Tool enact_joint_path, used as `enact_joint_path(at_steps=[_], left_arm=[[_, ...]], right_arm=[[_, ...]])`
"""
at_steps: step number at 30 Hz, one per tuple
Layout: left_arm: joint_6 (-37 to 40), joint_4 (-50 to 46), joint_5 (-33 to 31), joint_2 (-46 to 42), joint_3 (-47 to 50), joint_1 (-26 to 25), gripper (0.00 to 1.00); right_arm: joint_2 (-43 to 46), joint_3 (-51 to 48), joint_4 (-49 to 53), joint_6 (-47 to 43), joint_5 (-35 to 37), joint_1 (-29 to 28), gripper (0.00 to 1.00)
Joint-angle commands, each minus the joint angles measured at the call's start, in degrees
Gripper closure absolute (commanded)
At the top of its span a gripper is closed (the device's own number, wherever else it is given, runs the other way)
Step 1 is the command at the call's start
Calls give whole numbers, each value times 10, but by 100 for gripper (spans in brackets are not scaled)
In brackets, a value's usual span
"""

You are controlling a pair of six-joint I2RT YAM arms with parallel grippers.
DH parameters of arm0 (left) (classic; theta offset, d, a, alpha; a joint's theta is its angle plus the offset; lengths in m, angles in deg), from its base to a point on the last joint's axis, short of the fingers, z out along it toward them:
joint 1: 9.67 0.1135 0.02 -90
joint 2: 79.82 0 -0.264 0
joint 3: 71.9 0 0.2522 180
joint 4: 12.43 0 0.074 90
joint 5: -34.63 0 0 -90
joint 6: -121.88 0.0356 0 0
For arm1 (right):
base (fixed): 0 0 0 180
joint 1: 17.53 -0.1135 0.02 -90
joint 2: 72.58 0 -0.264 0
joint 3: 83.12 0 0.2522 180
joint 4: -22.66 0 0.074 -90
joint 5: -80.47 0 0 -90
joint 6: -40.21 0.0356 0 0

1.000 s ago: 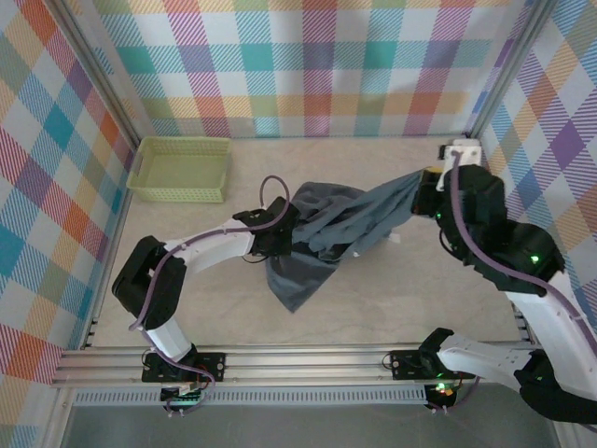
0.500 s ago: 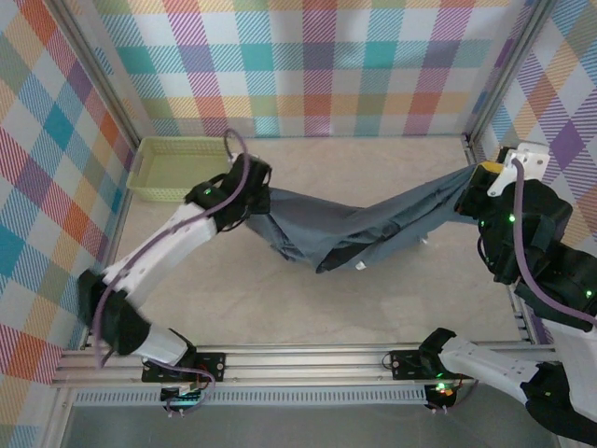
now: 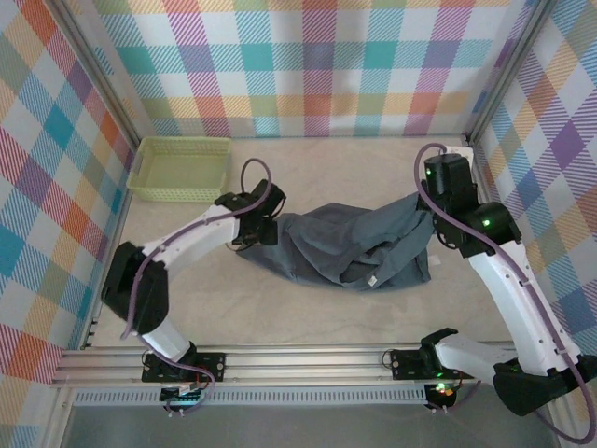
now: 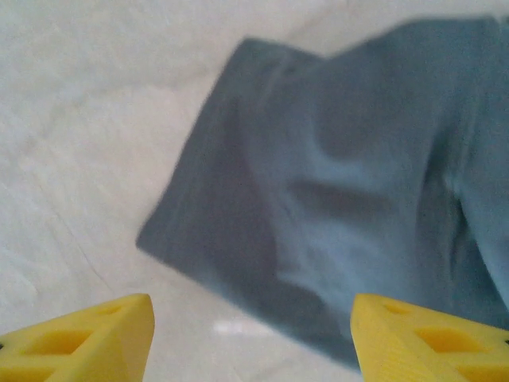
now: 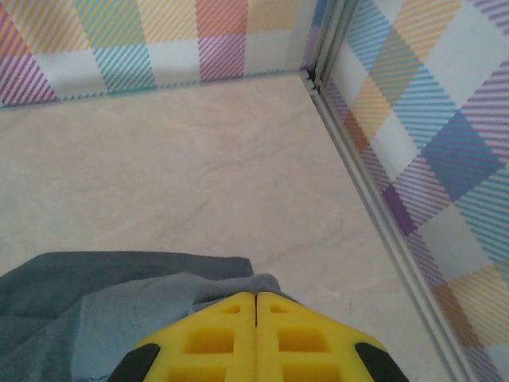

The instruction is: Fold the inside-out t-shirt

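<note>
The inside-out t-shirt [image 3: 345, 245] lies crumpled across the middle of the table, slate blue-grey, with a small white tag [image 3: 371, 280] near its front edge. My left gripper [image 3: 261, 231] hovers at the shirt's left end. In the left wrist view its yellow fingertips [image 4: 79, 338] stand wide apart, open, over a corner of the shirt [image 4: 342, 183] and bare table, with nothing between them. My right gripper [image 3: 429, 210] is at the shirt's right end. Its fingers [image 5: 256, 306] are pressed together, shut on a fold of the shirt [image 5: 95, 294] that bulges out at their tips.
A pale yellow-green mesh basket [image 3: 182, 168] stands at the back left, close behind the left arm. Plaid walls and a metal frame post [image 5: 374, 191] close in the table on the right, near the right gripper. Bare tabletop [image 3: 308, 322] lies in front of the shirt.
The shirt, stretched in the air between both grippers, has come down onto the table. My left gripper has opened and let it go. The right arm moved inward, still gripping.
</note>
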Motion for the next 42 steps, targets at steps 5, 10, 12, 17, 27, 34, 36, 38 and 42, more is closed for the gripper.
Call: enact_joint_path(at_steps=[5,10,12,17,27,34,36,38,42], left_arm=[[-75,73,58,5,110,2,40],[-61,171,107,1,158,52,45],[-55,181,107,2,158,58,44],[-59,221,134,21,169,74,44],[-76,197,112,33,175,79,58],[-66,169,101,39,148,85,97],[-60,150,89,31,132,87,100],[-55,128,73,10,116,87,100],[-48,90,48,-34,93,87,100]], right_arm=[[19,-35,-14,32,-69,27,100],[31,-55,-15,33,-83,36,100],[32,-60,-14,34,-92,36,100],[35,-79,-16,41,-103,37,100],[28,-63,-3,48,-103,49,100],[30,-41,16,60,-97,72,100],[35,-31,25,61,-98,84,100],[40,-17,34,61,-97,96,100],[48,-4,42,59,-103,102,100]])
